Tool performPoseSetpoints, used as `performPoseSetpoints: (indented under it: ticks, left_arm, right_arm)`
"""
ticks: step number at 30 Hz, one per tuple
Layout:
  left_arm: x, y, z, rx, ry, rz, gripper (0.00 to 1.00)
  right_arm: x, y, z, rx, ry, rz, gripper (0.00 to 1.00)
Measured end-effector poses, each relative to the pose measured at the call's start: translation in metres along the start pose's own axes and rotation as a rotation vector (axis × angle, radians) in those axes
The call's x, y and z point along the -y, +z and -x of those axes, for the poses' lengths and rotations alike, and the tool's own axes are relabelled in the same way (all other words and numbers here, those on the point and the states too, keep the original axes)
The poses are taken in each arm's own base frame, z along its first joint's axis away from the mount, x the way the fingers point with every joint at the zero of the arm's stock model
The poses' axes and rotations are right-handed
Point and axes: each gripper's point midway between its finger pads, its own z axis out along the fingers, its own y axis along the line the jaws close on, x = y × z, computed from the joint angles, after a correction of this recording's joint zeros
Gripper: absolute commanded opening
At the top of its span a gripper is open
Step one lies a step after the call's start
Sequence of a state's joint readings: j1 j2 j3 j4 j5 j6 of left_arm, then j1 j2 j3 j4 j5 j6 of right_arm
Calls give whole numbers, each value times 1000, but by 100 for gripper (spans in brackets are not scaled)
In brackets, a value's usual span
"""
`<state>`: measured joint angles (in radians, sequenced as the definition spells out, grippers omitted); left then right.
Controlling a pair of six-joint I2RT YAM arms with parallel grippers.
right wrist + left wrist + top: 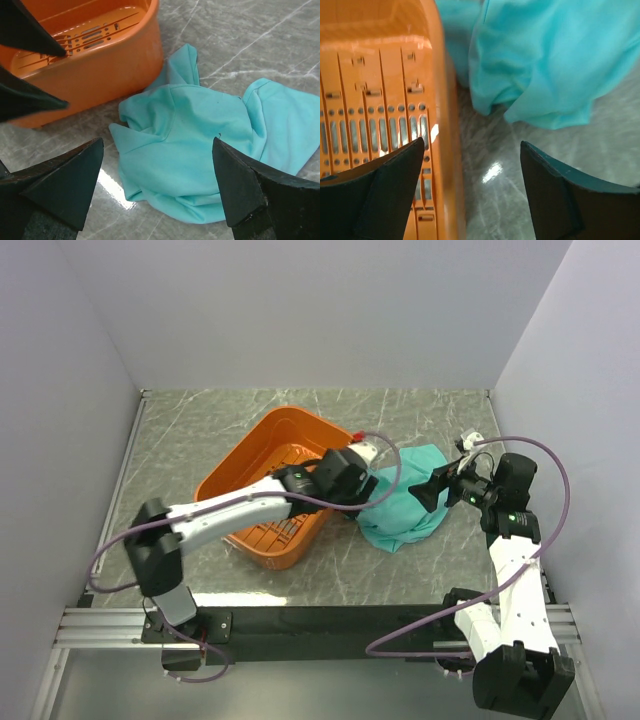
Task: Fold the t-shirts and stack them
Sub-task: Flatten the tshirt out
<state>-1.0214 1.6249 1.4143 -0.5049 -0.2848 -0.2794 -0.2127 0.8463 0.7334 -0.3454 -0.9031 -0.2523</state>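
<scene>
Soft matt teal cloth t-shirt [210,155], glossy orange plastic basket [100,75], polished grey marble-look table [420,570]

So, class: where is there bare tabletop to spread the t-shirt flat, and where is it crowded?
Bare: the far strip of table between back wall and basket; the left side beside the basket; the near strip before the arm bases. Crowded: centre-right, where t-shirt, basket, left end effector and right end effector meet, both open.

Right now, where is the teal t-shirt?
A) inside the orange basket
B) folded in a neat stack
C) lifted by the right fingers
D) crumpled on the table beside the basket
D: the t-shirt lies bunched on the table next to the basket, with nothing gripping it.
</scene>
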Motion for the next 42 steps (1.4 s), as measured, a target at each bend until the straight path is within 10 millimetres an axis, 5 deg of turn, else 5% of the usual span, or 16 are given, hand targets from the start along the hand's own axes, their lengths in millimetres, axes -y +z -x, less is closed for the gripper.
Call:
performPoseSetpoints:
  ticks: [6, 9, 13, 20, 23, 32, 37, 42]
  left_arm:
    - [-8, 31, -41, -164, 81, 174, 64]
    - [-18, 34, -46, -189, 87, 239, 42]
    - [-29, 31, -48, -196, 92, 289, 1]
    - [-60, 31, -46, -185, 37, 338, 1]
    - [-112, 26, -43, -179, -29, 395, 1]
    - [-326, -17, -11, -34, -245, 708, 1]
    - [-394, -22, -1, -5, -318, 779, 1]
    - [-425, 5, -8, -38, -327, 792, 1]
  right_arm:
    - [-2, -1, 1, 4, -4, 6, 94]
    - [-2, -1, 1, 3, -3, 6, 93]
    - [-2, -2, 1, 4, -3, 4, 93]
    - [-2, -3, 3, 11, -8, 0, 93]
    - [-3, -4, 3, 14, -10, 5, 93]
    - [-5, -4, 4, 17, -11, 17, 93]
    - [-7, -4, 4, 17, -10, 23, 93]
    - [-8, -4, 4, 17, -7, 30, 93]
